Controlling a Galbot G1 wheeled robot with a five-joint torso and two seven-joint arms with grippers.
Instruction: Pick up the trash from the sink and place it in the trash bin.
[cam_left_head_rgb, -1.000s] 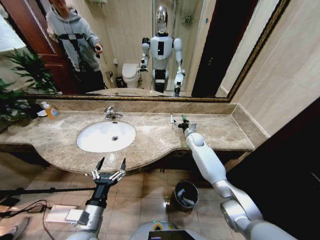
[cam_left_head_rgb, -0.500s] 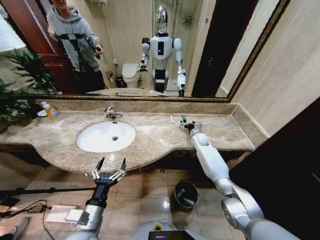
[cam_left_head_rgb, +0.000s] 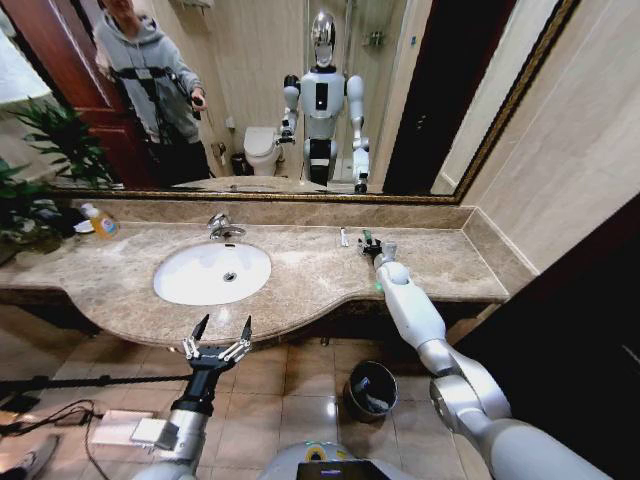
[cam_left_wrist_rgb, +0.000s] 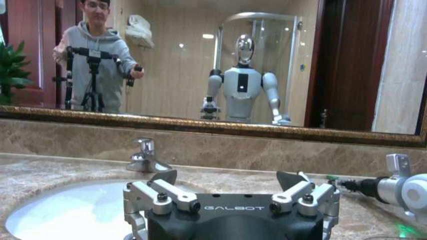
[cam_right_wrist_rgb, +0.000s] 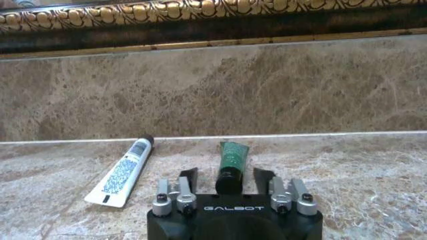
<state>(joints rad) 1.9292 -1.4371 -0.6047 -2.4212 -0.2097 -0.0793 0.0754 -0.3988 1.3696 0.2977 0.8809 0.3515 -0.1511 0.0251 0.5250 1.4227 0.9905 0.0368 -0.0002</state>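
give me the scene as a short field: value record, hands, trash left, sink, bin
right hand: open, low over the counter by the back wall, fingers either side of the green tube
left hand: open, off the counter's front edge, before the sink
white tube: flat on the counter beside the green tube, apart from it
sink: no trash seen in it
bin: on the floor under the counter edge, something pale inside

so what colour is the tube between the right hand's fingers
Dark green tube with a black cap, clearest in the right wrist view.

Right hand is open around green tube.
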